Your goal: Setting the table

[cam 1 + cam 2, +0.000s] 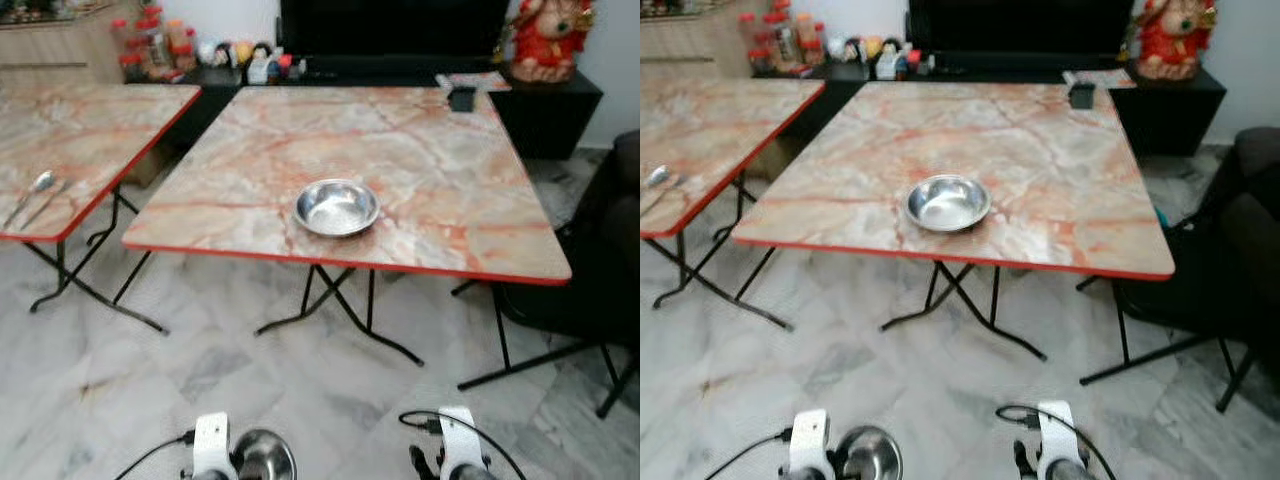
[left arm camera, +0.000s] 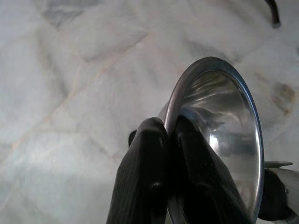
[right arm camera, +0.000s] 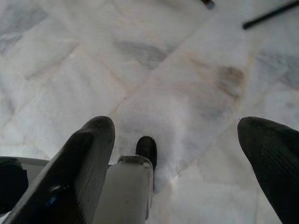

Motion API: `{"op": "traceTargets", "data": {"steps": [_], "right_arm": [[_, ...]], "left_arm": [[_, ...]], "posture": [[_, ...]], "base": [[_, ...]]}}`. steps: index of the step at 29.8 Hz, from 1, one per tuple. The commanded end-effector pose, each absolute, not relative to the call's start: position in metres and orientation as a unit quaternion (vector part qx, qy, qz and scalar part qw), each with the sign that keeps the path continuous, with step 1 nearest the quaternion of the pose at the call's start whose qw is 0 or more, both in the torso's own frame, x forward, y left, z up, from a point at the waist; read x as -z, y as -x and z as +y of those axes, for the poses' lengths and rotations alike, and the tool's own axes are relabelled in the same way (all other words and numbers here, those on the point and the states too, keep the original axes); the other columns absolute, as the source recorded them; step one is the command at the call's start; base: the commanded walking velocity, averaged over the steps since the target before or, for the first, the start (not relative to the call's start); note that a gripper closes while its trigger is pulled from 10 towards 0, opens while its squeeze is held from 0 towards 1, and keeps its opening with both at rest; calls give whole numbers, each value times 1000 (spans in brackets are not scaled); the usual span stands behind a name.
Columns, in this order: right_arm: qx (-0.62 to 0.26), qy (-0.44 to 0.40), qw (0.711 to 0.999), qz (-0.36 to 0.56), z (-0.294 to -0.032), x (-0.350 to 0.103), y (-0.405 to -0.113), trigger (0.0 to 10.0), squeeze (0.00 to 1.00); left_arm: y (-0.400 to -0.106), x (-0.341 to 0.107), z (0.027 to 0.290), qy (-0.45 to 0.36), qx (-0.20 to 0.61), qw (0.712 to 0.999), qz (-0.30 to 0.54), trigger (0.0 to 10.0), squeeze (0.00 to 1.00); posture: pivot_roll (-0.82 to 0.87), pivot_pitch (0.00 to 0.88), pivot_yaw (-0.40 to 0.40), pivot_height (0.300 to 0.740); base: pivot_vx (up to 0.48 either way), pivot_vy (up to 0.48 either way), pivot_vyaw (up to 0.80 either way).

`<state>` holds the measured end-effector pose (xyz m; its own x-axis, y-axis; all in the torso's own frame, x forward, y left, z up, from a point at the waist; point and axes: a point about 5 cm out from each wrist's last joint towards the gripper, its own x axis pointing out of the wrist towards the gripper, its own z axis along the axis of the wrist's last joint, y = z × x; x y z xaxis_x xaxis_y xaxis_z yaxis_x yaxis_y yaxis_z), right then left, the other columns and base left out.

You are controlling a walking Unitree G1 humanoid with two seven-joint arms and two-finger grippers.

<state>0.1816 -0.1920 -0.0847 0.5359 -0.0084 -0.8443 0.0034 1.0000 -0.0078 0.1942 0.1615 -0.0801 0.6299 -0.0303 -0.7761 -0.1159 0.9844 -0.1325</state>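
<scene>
A steel bowl [image 1: 336, 207] sits near the front edge of the marble tabletop [image 1: 420, 150]. Over the floor [image 1: 200, 370], the left gripper [image 2: 170, 140] pinches a second bowl's [image 2: 224, 130] rim; the right gripper [image 3: 177, 140] hangs spread wide, empty.

Home living room, folding marble-pattern table [image 1: 420, 170], television cabinet [image 1: 545, 110], tiled floor [image 1: 200, 380]

Marble-patterned folding table [image 1: 420, 160] with red edge and black crossed legs, standing on a pale marble-tile floor [image 1: 200, 390]. A steel bowl [image 1: 336, 207] rests near its front edge; a small dark container [image 1: 462, 97] sits at its far right corner. A second matching table [image 1: 80, 130] to the left carries a spoon [image 1: 32, 192] near its front edge.
</scene>
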Motion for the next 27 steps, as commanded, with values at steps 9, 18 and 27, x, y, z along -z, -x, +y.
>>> {"op": "traceTargets", "data": {"steps": [9,18,27], "right_arm": [[8,-4,878,479,-191,84,-183,10000,0],[5,-6,876,482,-188,85,-183,10000,0],[11,-7,878,479,-190,84,-184,10000,0]], "left_arm": [[-192,81,162,75,-11,896,437,10000,0],[-193,81,162,71,-5,897,437,10000,0],[-194,81,159,71,1,898,435,10000,0]], "posture": [[-265,0,40,740],[-268,0,43,740],[-266,0,39,740]], "base": [[80,0,0],[107,0,-622],[222,0,0]]}}
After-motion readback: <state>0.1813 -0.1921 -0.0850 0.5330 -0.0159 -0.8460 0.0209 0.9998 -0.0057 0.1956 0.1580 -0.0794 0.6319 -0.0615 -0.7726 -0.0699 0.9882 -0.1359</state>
